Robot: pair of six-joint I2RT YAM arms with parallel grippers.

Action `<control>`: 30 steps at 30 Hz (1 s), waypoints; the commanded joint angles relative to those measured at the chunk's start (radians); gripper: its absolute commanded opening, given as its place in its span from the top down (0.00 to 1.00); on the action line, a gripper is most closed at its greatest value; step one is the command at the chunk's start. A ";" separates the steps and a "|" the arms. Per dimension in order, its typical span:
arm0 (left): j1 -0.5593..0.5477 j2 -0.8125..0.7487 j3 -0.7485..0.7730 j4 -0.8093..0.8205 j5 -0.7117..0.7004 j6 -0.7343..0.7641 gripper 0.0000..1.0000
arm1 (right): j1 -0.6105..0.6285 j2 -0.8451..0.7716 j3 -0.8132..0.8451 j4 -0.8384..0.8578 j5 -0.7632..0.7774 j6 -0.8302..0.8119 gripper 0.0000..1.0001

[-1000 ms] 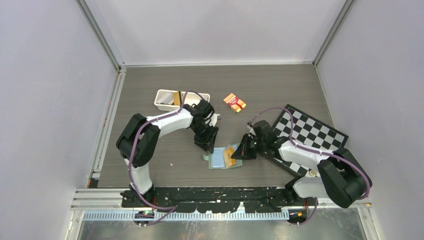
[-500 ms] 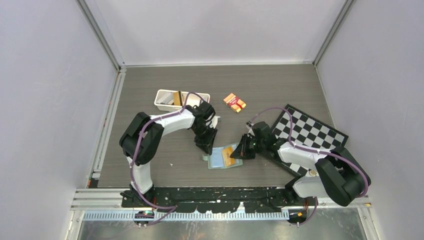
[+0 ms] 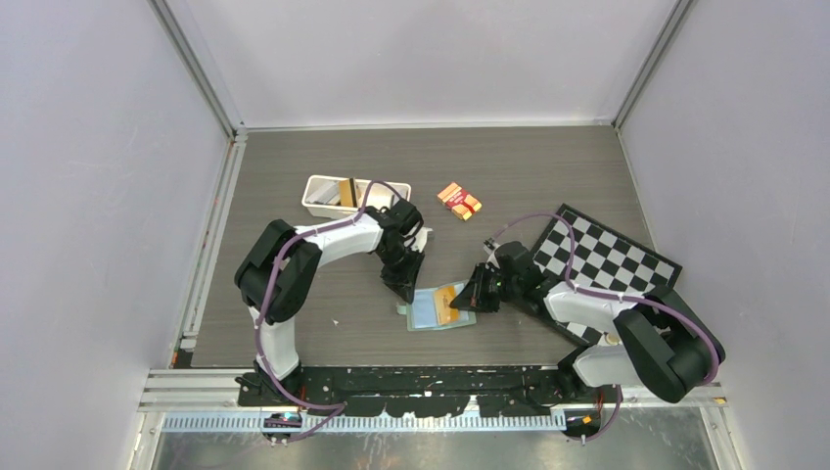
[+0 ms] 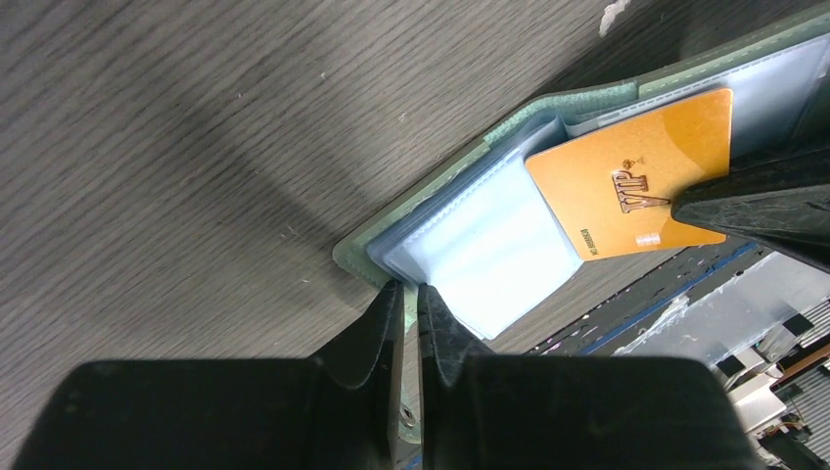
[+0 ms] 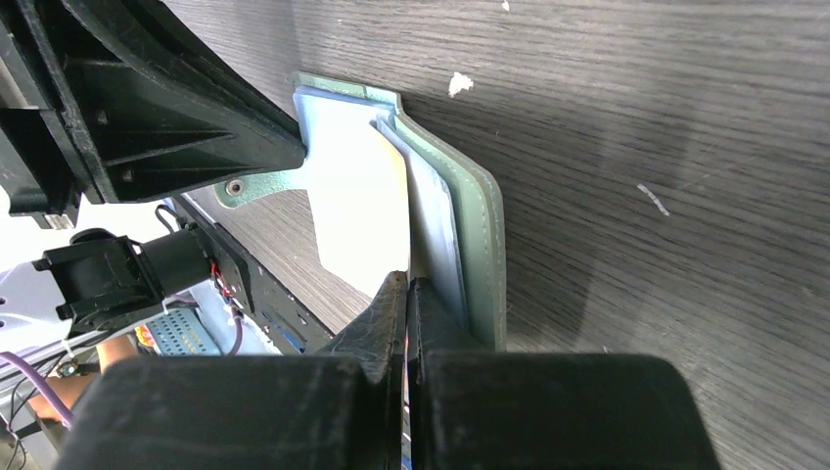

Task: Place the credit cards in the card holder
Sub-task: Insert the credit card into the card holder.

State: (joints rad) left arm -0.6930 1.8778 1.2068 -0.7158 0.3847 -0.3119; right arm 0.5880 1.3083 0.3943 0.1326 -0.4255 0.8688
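The sage-green card holder (image 3: 426,313) lies open on the table, its blue-grey pockets facing up (image 4: 489,245). My left gripper (image 3: 402,285) is closing on the holder's left edge, beside the clasp tab. My right gripper (image 3: 469,297) is shut on a gold credit card (image 4: 636,181) marked VIP, whose far end sits in a pocket of the holder. In the right wrist view the gripper (image 5: 406,284) holds that card edge-on against the holder's green cover (image 5: 484,245). More credit cards (image 3: 345,190) stand in the white tray.
The long white tray (image 3: 318,201) sits behind the left arm. An orange-and-red banded packet (image 3: 459,201) lies at centre back. A black-and-white checkerboard (image 3: 607,259) lies under the right arm. The table's near edge runs just in front of the holder.
My right gripper has barely moved with the gold card, still over the holder. My left gripper has shifted a little toward the holder's edge.
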 commanded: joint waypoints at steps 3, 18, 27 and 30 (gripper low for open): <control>-0.007 0.035 0.012 -0.016 -0.060 0.013 0.92 | 0.011 0.025 -0.019 0.045 0.013 0.011 1.00; -0.008 0.038 0.015 -0.020 -0.065 0.015 0.94 | 0.015 0.029 -0.035 0.073 0.019 0.034 0.99; -0.008 0.040 0.014 -0.017 -0.065 0.013 0.98 | 0.015 -0.059 -0.061 0.003 0.076 0.078 0.99; -0.008 0.040 0.014 -0.017 -0.061 0.011 0.99 | 0.016 -0.049 -0.064 0.024 0.066 0.078 1.00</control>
State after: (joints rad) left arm -0.6937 1.8923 1.2190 -0.7338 0.3698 -0.3107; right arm 0.5983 1.2644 0.3462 0.1787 -0.3958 0.9424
